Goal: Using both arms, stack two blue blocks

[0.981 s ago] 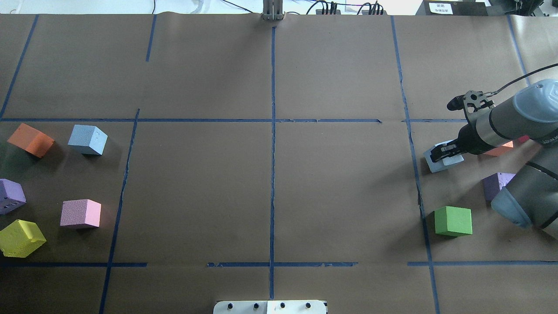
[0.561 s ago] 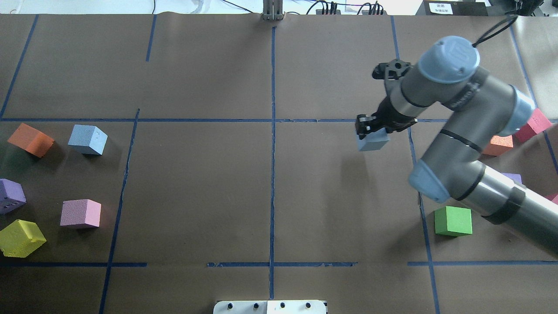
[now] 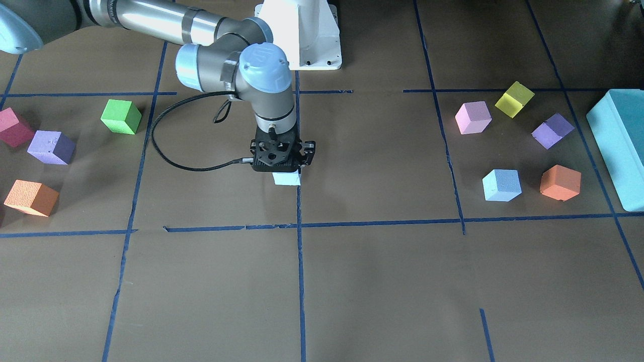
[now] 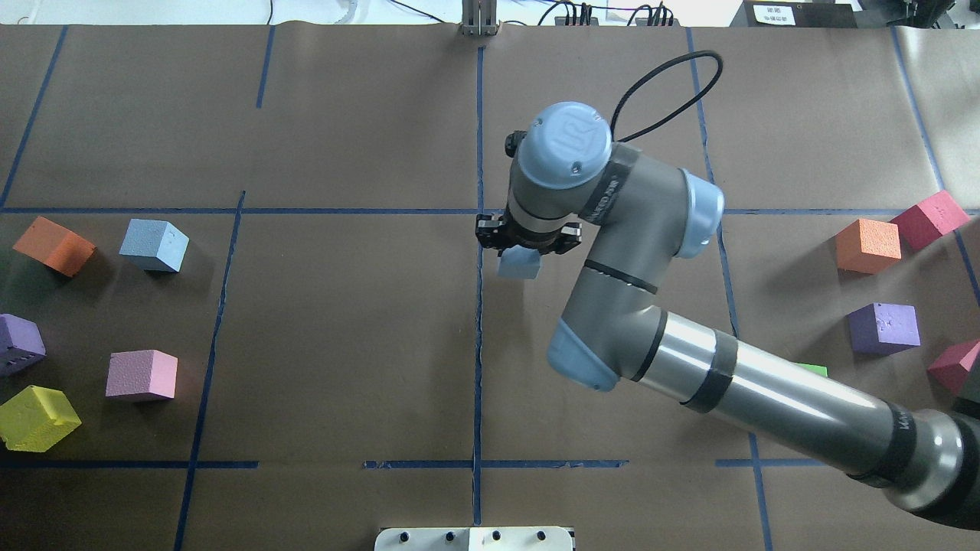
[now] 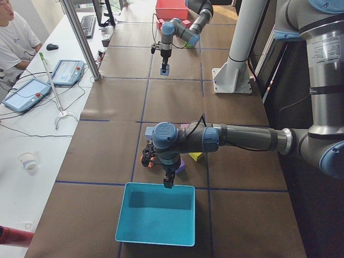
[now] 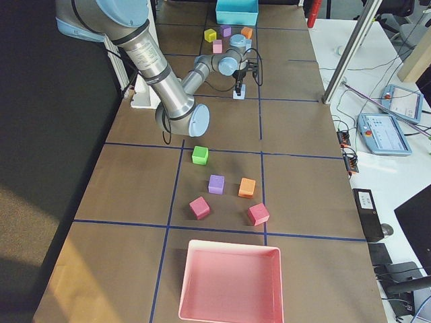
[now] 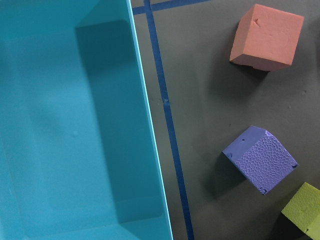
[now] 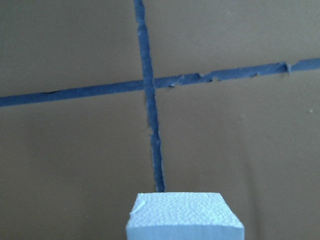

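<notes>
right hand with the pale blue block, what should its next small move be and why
Probably lower the pale blue block onto the paper. The right hand is shut on it beside the centre tape cross, seemingly just off the surface, while the other blue block sits far off on the robot's left side, so this one looks meant as the base.
</notes>
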Controlling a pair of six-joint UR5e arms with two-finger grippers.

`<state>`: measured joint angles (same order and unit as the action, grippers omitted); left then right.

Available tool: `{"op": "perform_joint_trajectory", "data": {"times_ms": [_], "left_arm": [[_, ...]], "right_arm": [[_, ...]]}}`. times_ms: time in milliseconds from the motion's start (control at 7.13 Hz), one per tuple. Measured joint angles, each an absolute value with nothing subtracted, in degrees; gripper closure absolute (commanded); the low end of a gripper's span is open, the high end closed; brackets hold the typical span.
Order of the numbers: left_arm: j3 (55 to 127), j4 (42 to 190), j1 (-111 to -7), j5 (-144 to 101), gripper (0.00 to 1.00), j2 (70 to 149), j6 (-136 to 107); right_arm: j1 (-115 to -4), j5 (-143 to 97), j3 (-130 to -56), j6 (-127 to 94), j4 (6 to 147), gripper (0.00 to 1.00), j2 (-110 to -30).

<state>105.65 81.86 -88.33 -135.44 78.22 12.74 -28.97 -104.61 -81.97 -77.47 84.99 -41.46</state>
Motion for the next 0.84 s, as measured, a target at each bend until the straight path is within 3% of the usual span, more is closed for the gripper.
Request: {"op": "perform_joint_trajectory", "data": {"times_ms": [140, 280, 841], "left_arm": [[105.65, 81.84, -88.33, -135.44, 0.0, 78.22, 12.74], [105.65, 81.83, -88.33, -135.44, 0.0, 78.22, 12.74], [105.94, 81.91, -88.31, -135.26, 0.0, 78.4, 12.74]], "right_arm": [[-27.47, -103.14, -80.58, -79.22, 84.98, 0.65, -40.45], [-26.7, -102.44, -79.98, -79.69, 84.93, 0.03, -40.16], [-27.8, -102.98, -80.43, -76.56, 84.93, 0.0, -40.0]]}}
